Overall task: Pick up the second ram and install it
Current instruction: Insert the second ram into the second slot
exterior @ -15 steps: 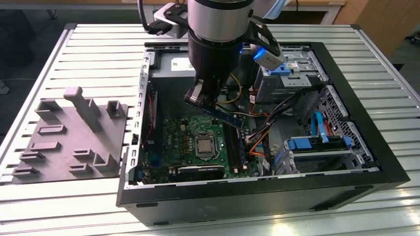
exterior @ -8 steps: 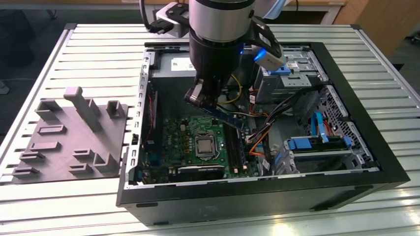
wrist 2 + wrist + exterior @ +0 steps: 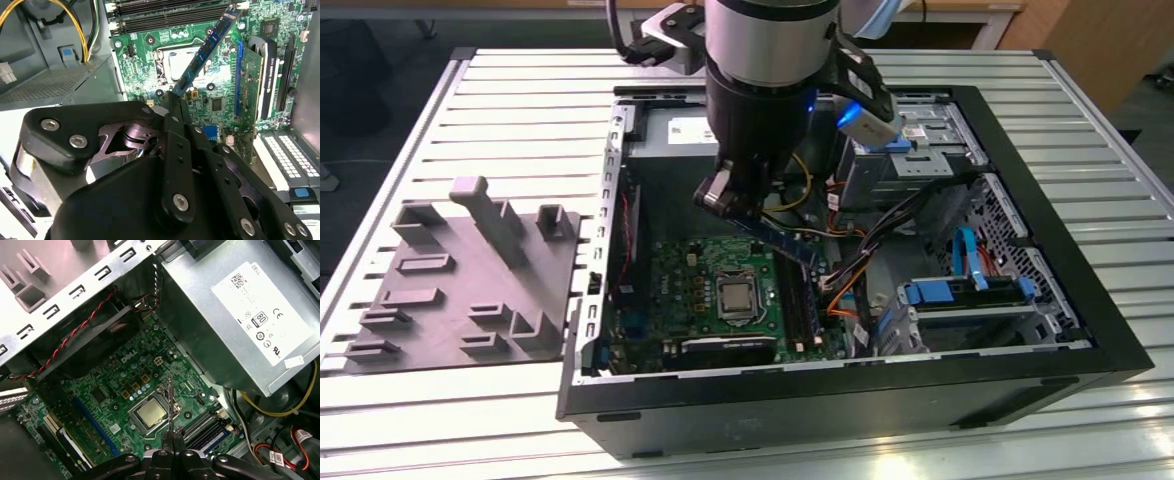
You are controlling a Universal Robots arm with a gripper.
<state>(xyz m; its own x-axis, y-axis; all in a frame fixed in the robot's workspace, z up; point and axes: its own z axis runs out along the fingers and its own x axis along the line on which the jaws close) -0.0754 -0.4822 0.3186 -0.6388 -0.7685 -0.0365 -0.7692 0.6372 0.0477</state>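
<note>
Nearest in the exterior view is the black wall of the open computer case [image 3: 854, 390], which stands on the slatted tabletop [image 3: 520, 100]. A grey holder tray [image 3: 467, 280] lies just beside the case, toward the tabletop's edge on the exterior view's left. Inside the case, the graphics card [image 3: 720, 348] sits at the near edge of the green motherboard [image 3: 687, 290], with the processor socket [image 3: 736, 297] behind it. Above the board, the gripper [image 3: 731, 208] has its jaws pinched narrow on one end of the second ram [image 3: 781, 240]. The stick hangs tilted, and its free end slopes down toward the memory slots [image 3: 801, 305]. I cannot tell whether it touches them. Behind the arm, the grey power supply [image 3: 674, 130] fills the case's far corner.
</note>
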